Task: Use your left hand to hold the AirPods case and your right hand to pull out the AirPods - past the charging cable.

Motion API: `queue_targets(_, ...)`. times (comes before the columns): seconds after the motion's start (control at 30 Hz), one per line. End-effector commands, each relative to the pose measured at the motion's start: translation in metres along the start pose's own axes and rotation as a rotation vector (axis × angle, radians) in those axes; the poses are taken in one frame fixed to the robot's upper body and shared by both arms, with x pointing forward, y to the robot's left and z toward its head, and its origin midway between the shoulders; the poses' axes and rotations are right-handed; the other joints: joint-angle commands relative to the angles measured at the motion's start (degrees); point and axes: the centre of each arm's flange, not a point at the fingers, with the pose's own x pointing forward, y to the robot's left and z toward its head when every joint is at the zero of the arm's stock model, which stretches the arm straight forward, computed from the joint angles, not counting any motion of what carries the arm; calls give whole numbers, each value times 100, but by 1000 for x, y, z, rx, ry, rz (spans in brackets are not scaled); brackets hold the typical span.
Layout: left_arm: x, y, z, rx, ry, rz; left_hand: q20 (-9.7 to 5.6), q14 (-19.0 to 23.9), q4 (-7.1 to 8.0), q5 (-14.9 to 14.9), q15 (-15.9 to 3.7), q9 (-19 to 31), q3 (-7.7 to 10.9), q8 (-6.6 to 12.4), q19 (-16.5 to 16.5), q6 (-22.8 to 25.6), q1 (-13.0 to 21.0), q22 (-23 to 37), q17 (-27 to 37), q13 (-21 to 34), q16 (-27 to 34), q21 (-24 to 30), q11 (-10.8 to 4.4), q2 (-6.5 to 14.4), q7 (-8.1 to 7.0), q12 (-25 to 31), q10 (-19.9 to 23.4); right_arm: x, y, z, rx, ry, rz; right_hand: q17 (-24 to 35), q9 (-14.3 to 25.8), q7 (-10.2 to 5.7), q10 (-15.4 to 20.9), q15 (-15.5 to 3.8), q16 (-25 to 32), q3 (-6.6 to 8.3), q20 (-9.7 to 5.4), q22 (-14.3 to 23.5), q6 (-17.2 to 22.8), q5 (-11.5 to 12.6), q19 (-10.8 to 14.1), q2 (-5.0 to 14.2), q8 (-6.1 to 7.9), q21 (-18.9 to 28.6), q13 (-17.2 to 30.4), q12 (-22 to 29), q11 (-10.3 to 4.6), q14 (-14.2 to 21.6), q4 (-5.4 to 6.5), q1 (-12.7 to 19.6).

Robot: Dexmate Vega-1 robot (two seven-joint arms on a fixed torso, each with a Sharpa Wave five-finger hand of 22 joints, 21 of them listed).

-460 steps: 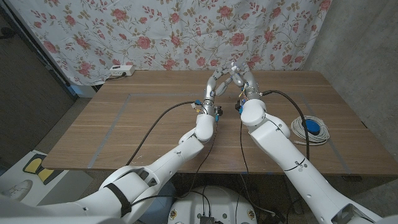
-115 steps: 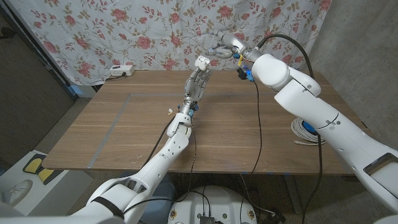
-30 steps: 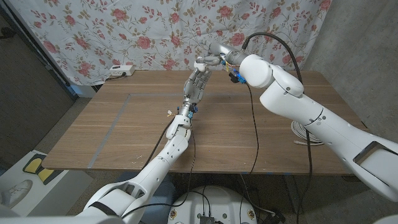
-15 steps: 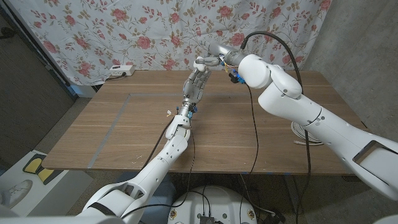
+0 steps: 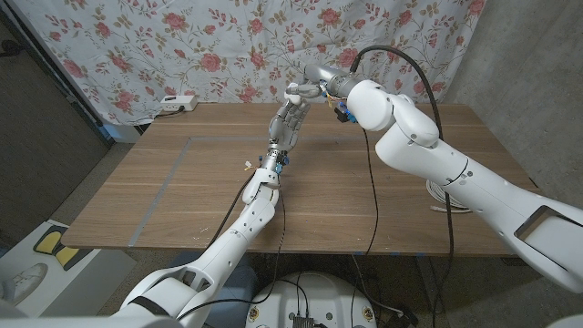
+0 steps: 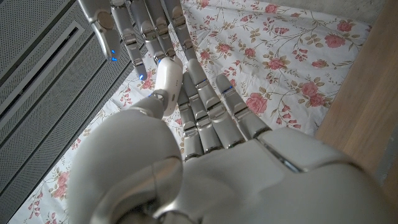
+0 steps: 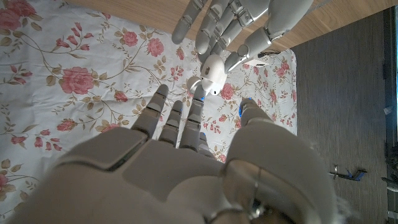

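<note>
My left hand (image 5: 290,117) raised over the far side of the table (image 5: 182,191), gripping the white earbud case (image 5: 295,91) at its fingertips, my right hand (image 5: 314,84) just beside it, fingers reaching the case top, its grasp I cannot tell, coiled cable (image 5: 448,193) far right.

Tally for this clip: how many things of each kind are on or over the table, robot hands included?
Robot hands: 2, the left hand and the right hand
AirPods case: 1, white, held up by the left hand
Coiled cable: 1, at the table's right side
White power strip: 1, at the far left edge
Total: 5
</note>
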Motion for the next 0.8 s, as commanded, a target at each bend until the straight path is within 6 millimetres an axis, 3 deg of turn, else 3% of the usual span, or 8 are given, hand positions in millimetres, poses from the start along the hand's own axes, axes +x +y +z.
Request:
queue_targets(0.03,1,-1,-2,2,12,-10,-16,37,-132,25,-12,2311,224,247,-8,502,134,8,14,17,-1,39,-227,180,-276,-8,289,1,2,-2,-8,8,-1,20,7,-200,151,-5,69,17,43,16,224,8,20,4,103,-24,-14,-16,15,26,-12,-36)
queue_targets(0.23,1,-1,-3,-1,11,-4,-20,45,-138,25,-4,2302,223,257,-11,517,128,7,10,14,-6,65,-221,179,-286,-10,310,0,3,-1,-16,10,-16,-1,2,-244,285,-82,106,79,15,17,285,38,46,30,102,-31,-11,3,59,129,-96,40)
queue_targets(0.63,1,-1,-4,-5,17,-31,-17,43,-134,22,-13,2276,220,258,-39,503,99,1,-4,8,-26,118,-227,175,-294,-37,304,1,8,2,-27,11,-45,-34,-2,-276,519,-371,154,488,-147,22,376,179,10,142,81,-62,141,103,-258,245,-456,601)
queue_targets(0.8,1,-2,-3,-2,18,-31,-12,32,-138,23,-10,2273,221,262,-56,501,95,-2,4,19,-28,131,-229,180,-299,-42,291,3,10,2,-29,11,-36,-24,-1,-288,602,-432,160,549,-167,23,374,192,9,91,65,-63,221,188,-419,269,-544,743)
